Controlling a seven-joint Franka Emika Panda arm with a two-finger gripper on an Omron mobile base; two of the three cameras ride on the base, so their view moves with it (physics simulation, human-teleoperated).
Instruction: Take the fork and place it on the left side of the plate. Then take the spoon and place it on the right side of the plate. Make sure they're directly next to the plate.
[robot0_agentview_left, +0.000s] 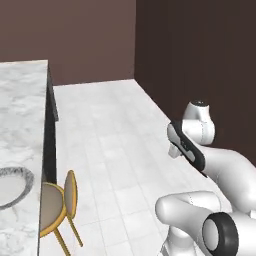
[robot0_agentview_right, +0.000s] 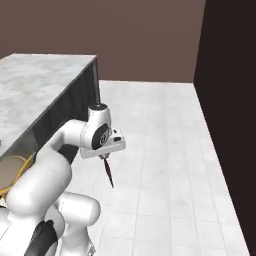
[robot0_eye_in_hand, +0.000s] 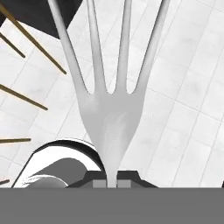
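The hand (robot0_agentview_right: 103, 156) is hanging out over the white tiled floor (robot0_agentview_right: 165, 150), beside the end of the marble surface (robot0_agentview_right: 35, 85) rather than above it; in the right base view it is sitting at the end of the white arm, with the fork (robot0_agentview_right: 108, 173) sticking down and slightly to the right out of it. The fork's head and tines are showing dark brown there, thin and pointed toward the tiles. In the hand view the fork (robot0_eye_in_hand: 113, 100) is rising straight up from between the two dark fingertips (robot0_eye_in_hand: 97, 178), its pale tines spreading toward the top edge of the picture; the narrow neck is sitting right at the fingertips, so the hand is closed tight on the fork (the fingers look pressed in on either side of the neck, with no gap showing around it).

In the left base view the plate (robot0_agentview_left: 11, 186) is lying on the marble surface (robot0_agentview_left: 20, 115) at the left edge of the picture, its grey rim and white centre partly cut off by the frame; it is well apart from the arm. Just beside that surface, on the floor side, a round-backed chair (robot0_agentview_left: 60, 202) with thin golden legs is standing; its legs are probably the golden bars crossing the left of the hand view, though that close-up is too tight to be sure.
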